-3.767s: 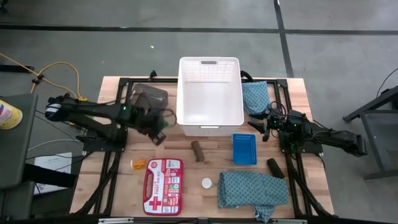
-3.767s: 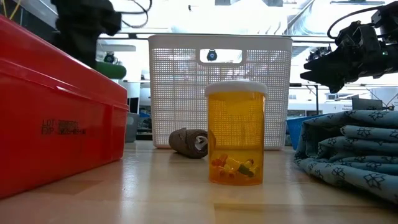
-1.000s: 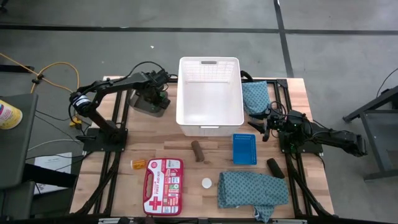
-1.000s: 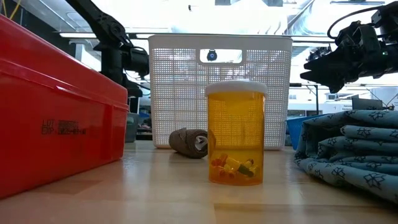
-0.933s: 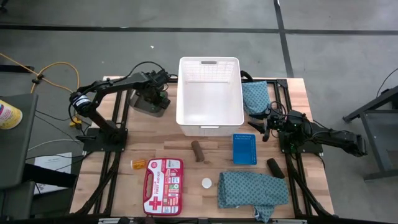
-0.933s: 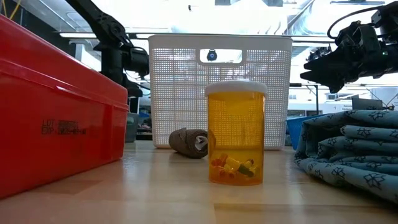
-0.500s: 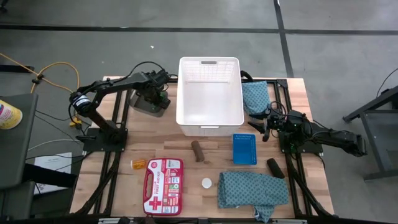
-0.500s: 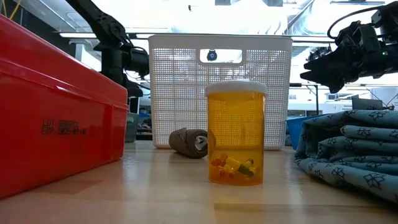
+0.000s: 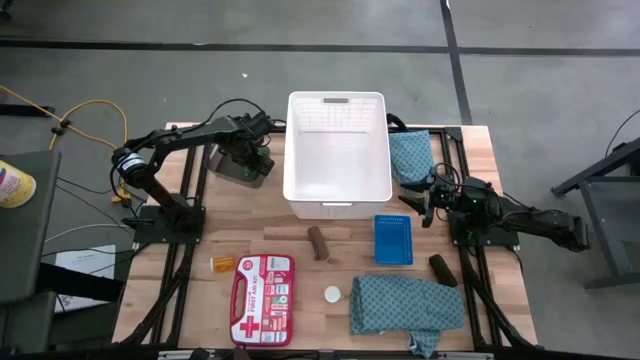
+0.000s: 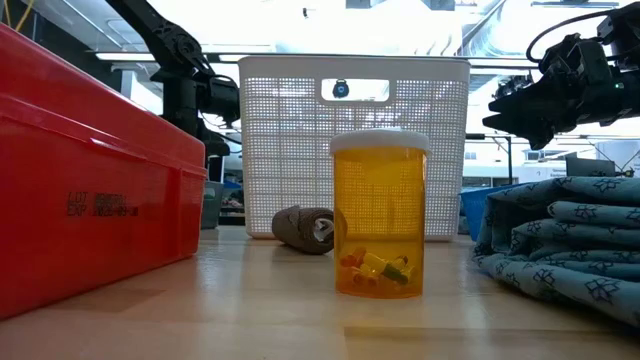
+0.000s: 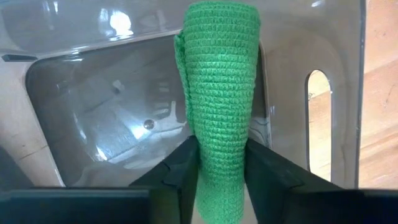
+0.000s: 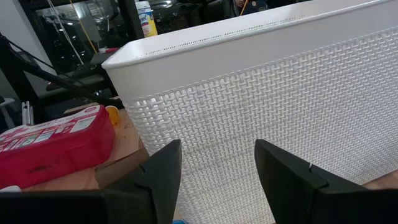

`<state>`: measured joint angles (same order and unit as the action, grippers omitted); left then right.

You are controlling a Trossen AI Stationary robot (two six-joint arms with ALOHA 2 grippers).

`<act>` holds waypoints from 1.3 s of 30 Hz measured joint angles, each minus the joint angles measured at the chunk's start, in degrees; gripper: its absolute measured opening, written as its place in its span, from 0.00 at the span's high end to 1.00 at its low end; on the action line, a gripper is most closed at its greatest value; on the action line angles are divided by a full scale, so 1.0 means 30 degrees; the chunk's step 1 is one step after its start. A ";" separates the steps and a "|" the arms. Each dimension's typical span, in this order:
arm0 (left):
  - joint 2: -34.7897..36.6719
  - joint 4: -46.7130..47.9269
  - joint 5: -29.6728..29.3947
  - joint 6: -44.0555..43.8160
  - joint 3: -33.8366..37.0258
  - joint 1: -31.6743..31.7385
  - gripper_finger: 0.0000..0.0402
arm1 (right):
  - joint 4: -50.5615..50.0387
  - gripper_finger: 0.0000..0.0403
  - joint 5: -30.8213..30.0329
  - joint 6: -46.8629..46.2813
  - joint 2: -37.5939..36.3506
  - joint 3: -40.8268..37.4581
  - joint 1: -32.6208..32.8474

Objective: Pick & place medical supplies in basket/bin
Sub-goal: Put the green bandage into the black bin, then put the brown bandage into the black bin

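My left gripper (image 9: pixel 250 155) hangs over the dark grey bin (image 9: pixel 230 165) at the table's far left, shut on a green roll (image 11: pixel 217 93). The roll lies roughly level across the fingers, over the bin (image 11: pixel 93 124). The white basket (image 9: pixel 338 97) stands at the far middle. My right gripper (image 9: pixel 408 203) waits open and level, right of the basket, facing its latticed wall (image 12: pixel 261 93). On the table lie a brown roll (image 9: pixel 318 242), a black roll (image 9: pixel 442 269), an orange bottle (image 9: pixel 222 264), a white cap (image 9: pixel 332 294) and two teal cloths (image 9: pixel 405 302) (image 9: pixel 409 155). My left gripper pinches the green roll between its two fingers (image 11: pixel 180 174), on the roll's two sides. The fingers come from above, pointing steeply down, and cross the roll. The roll sticks out sideways from them; whether it touches the bin I cannot tell.
A red first-aid case (image 9: pixel 262 285) lies near the front left, beside the orange bottle (image 10: pixel 380 215). A flat blue tray (image 9: pixel 393 239) lies right of the brown roll. Bare wood shows between the basket and the front items.
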<state>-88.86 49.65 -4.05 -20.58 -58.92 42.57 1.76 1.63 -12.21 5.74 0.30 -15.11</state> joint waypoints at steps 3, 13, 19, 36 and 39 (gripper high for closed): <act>0.0000 0.0000 -0.0003 0.0000 0.0000 0.0000 0.68 | -0.0005 0.52 0.0000 0.0000 0.0002 0.0002 -0.0007; 0.0760 0.0476 0.0779 0.0006 -0.0049 0.0194 0.67 | -0.0002 0.52 0.0000 0.0000 0.0005 0.0007 -0.0006; 0.3710 0.0779 0.0896 0.0007 -0.0073 0.0502 0.67 | -0.0001 0.52 0.0000 0.0000 0.0003 0.0003 -0.0004; 0.7269 0.2018 0.0525 -0.0632 -0.0095 -0.2820 0.67 | -0.0006 0.52 0.0000 0.0000 0.0002 0.0002 -0.0002; 0.7308 0.2028 0.0517 -0.0495 -0.0095 -0.4006 0.67 | -0.0001 0.52 0.0000 0.0000 0.0000 0.0001 -0.0006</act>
<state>-66.94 55.73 -2.50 -22.06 -59.20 30.55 1.76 1.63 -12.21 5.74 0.30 -15.13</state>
